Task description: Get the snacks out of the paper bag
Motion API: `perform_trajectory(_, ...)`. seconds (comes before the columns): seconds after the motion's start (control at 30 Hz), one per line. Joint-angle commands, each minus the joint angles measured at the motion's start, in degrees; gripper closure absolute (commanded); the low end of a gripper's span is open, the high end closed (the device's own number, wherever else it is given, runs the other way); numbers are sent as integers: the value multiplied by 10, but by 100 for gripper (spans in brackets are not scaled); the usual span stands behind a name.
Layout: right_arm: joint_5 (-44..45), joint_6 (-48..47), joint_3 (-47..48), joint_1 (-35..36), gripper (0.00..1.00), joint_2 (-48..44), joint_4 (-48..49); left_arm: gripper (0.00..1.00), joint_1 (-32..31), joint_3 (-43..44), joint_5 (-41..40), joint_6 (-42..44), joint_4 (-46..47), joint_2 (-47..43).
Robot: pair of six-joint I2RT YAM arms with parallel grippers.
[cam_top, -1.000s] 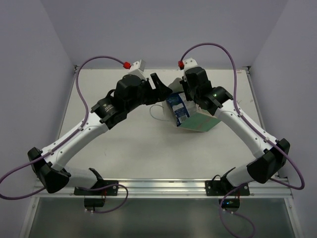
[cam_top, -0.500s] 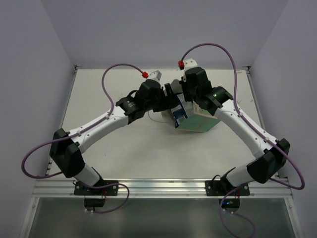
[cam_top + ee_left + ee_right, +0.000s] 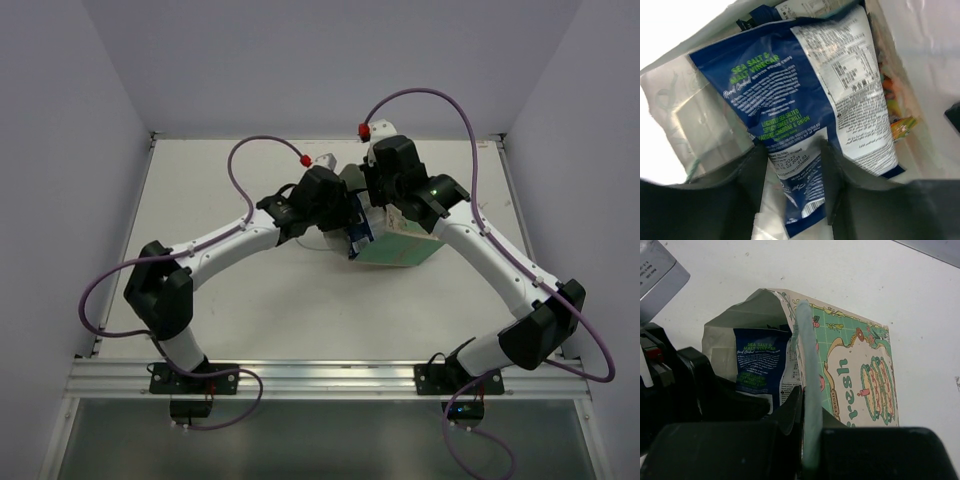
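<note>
The left claw (image 3: 792,160) has its jaws apart, one finger on each side of the lower end of a blue-and-white packet (image 3: 785,85), and it reaches into the mouth of the paper bag (image 3: 860,375). The right claw (image 3: 805,407) is clamped on the rim of the bag's side wall, propping the mouth open. The bag lies on its side on the bench (image 3: 300,310), printed face up, mouth toward the left arm. The packet looks light, thin and crinkly, with slick foil likely to slide under a loose pinch, so the flat sealed end seam is the best place to grip. The bag is flimsy paper and would drag along if it weren't held. Count: one bag, one blue-and-white packet in full view, the edge of another packet (image 3: 790,7) behind it, and an orange sliver (image 3: 890,100) alongside; the rest are hidden, and none lie out on the bench
</note>
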Motion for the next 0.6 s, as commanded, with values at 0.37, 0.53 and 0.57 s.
perform_trajectory(0.37, -11, 3, -14, -30, 100, -25, 14, 100, 63, 89, -50, 86, -72, -138)
perform_trajectory(0.53, -39, -14, -22, -54, 100, -42, 14, 100, 162, 82, -43, 164, -147, -200)
perform_trajectory(0.57, -53, -16, -23, -58, 100, -46, 14, 100, 192, 75, -44, 177, -154, -212)
